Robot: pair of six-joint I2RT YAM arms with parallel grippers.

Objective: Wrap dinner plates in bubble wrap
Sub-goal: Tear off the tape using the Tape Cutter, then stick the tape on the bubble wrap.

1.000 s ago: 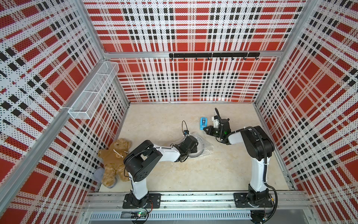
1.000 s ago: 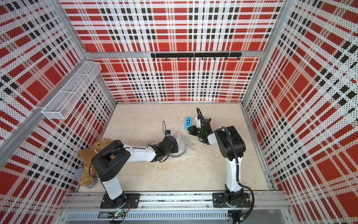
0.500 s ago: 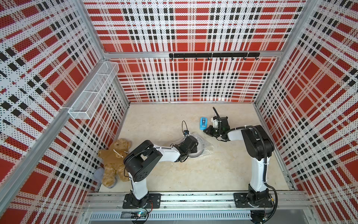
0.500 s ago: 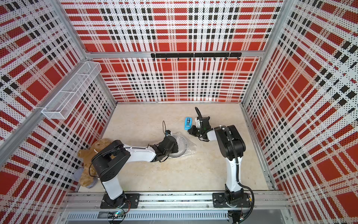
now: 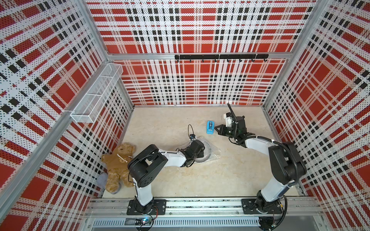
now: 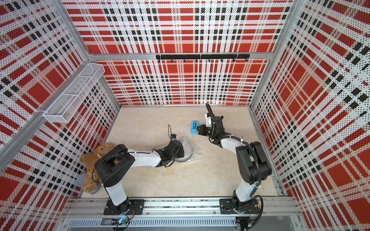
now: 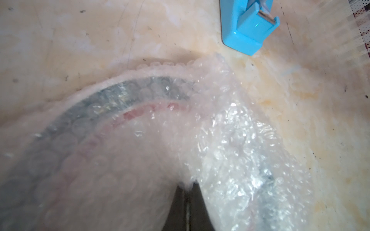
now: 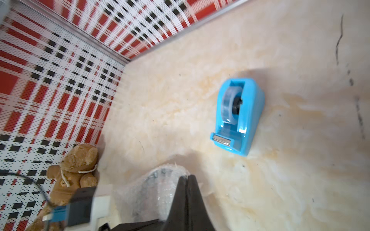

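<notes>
Wrapping at the centre of the beige tabletop (image 5: 200, 180): round dinner plate (image 7: 112, 96) with white centre and dark, red-trimmed rim band, lying flat beneath crumpled transparent bubble wrap (image 7: 230, 140). Left gripper (image 7: 187, 187) closed, tips bearing down on the fold over the plate; impossible to tell whether any film is pinched. Right gripper (image 8: 187, 180) closed, most likely on a thin piece of tape, just right of the small blue plastic tape dispenser (image 8: 238, 118), far and right of the plate. Advisable: firm, level pressure on the fold against spring-back, right jaws kept closed until the tape is on the fold, no dragging of the plate.
</notes>
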